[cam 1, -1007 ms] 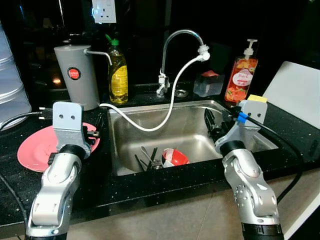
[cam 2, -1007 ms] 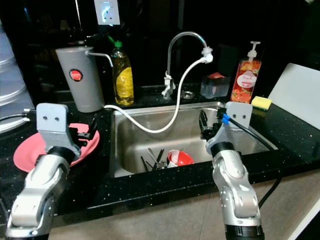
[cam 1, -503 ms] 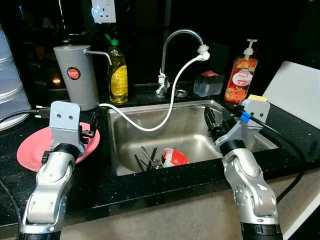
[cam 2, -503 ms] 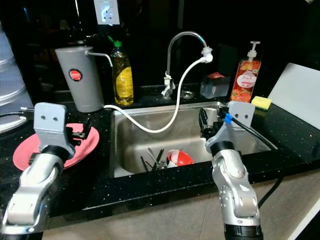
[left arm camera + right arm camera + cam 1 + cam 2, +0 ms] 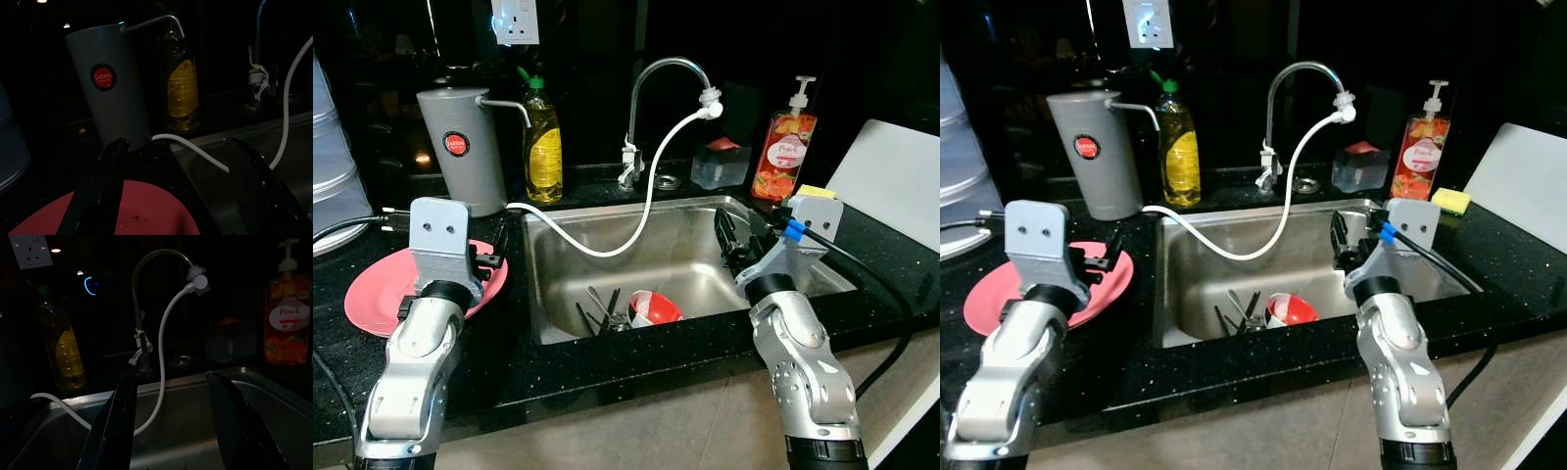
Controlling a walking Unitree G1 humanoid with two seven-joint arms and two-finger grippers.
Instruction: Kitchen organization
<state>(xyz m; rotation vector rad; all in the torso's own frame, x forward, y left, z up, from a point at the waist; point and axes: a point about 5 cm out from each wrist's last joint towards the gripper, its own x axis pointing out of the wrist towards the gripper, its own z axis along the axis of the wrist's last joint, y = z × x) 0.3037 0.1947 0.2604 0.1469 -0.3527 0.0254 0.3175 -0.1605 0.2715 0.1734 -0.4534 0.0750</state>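
Sink [image 5: 558, 294] holds half-hidden red bowl [image 5: 656, 307], dark utensils [image 5: 602, 311].

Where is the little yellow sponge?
The yellow sponge sits on the black counter to the right of the sink, near the peach soap bottle, beyond the right gripper.

head stereo: fwd/down on sink [image 5: 607, 245] | wrist cams: low, close, facing faucet [image 5: 146, 264] | shared: sink
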